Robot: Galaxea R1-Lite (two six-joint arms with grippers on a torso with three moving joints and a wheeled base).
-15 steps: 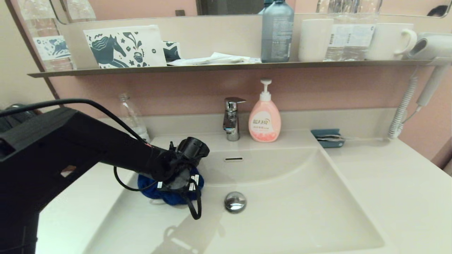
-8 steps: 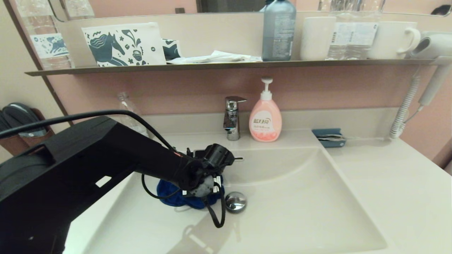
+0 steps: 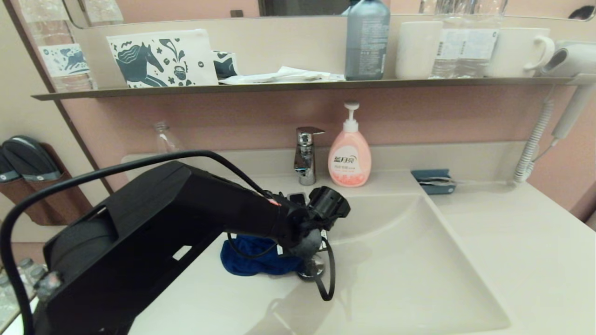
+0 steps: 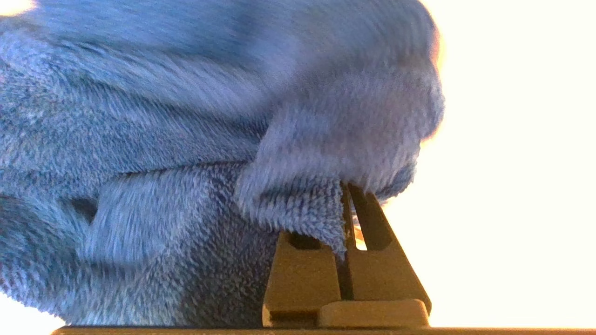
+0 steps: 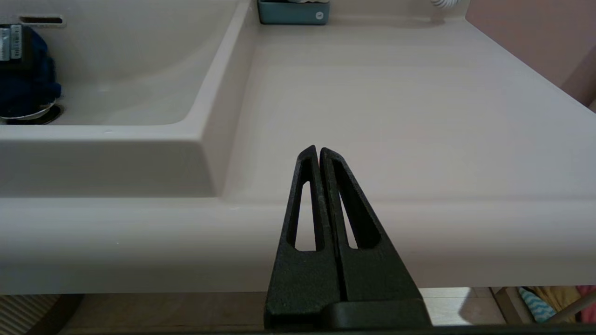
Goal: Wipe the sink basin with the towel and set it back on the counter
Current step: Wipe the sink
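Note:
The royal-blue towel (image 3: 256, 260) lies bunched on the floor of the cream-white sink basin (image 3: 396, 260), pressed down by my left gripper (image 3: 305, 260). In the left wrist view the towel (image 4: 186, 139) fills most of the picture, and my left gripper (image 4: 347, 190) is shut on a fold of it. The chrome drain plug (image 3: 313, 270) is partly hidden under the wrist and cloth. My right gripper (image 5: 319, 151) is shut and empty, parked in front of the counter (image 5: 396, 102), right of the basin. The towel (image 5: 25, 88) also shows there, over the drain.
A chrome tap (image 3: 305, 156) and a pink soap pump bottle (image 3: 349, 156) stand behind the basin. A small teal holder (image 3: 433, 180) sits on the counter (image 3: 521, 242) at the back right. A dark shelf (image 3: 298, 86) carries bottles and cups. A clear bottle (image 3: 163, 137) stands back left.
My left arm has dragged the towel to the right across the basin floor, from the left side to the drain plug, which is now partly covered.

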